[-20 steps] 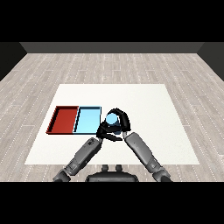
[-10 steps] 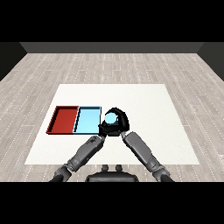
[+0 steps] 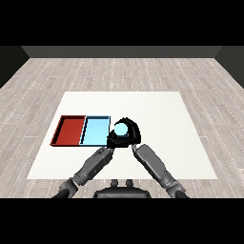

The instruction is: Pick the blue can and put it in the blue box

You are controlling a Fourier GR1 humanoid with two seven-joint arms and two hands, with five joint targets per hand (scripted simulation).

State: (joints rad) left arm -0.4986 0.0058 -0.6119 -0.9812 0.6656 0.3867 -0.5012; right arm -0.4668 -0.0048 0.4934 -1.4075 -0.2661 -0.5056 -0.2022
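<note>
The room has a grey plank floor (image 3: 119, 71) and a dark back wall. On it sits the white counter (image 3: 157, 109), smooth and flat. 2 trays lie side by side: the red tray (image 3: 60, 131) and the blue tray (image 3: 87, 131). The right hand (image 3: 131, 132) curls round the blue can (image 3: 121, 128), just right of the blue tray. The left hand (image 3: 113, 141) sits under it; its fingers cannot be told. The can looks light, stiff and smooth-sided, best held round its middle.

Right hand (image 3: 129, 131), curled round blue can (image 3: 121, 128), sits just beside right rim of light blue tray (image 3: 96, 130). Left hand (image 3: 114, 141) crowds beneath, seemingly touching. Red tray (image 3: 70, 129) adjoins far side. White table (image 3: 157, 114) bare rightward.
</note>
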